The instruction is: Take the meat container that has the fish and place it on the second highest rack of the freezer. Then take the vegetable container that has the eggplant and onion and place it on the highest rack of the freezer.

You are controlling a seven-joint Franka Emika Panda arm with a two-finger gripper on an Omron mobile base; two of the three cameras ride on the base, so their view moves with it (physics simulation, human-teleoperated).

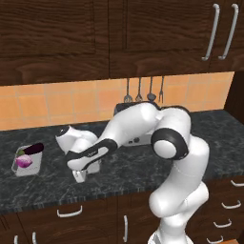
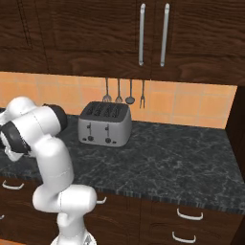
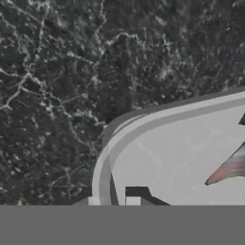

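At the far left of the left base view, resting on the dark marbled counter (image 1: 143, 169): a small clear vegetable container (image 1: 25, 163) with a dark eggplant (image 1: 33, 148) along its upper edge and a purple onion (image 1: 24, 160) just below. To the right of it, lower centre-left of that frame: gripper (image 1: 82, 174) pointing down at the countertop, with a pale container edge barely showing under the hand. Further right, the white arm sweeping up to the frame's lower right, partly hiding a toaster (image 1: 138, 139) beneath hanging utensils (image 1: 139, 90).

In the hand view, left half taken by black veined counter. Toward centre and right: meat container (image 3: 158, 153), pale grey with a rounded corner and raised rim, reaching to the right edge. Fish (image 3: 229, 167), only a grey-pink pointed end, at the right edge inside the tray. Gripper (image 3: 114, 200) at bottom centre, clenched on the container's rim near the rounded corner, one finger inside the wall and one outside, fish well to the right of the grip.

In the right base view: arm at far left, silver toaster (image 2: 105, 124) at centre-left, counter stretching right.
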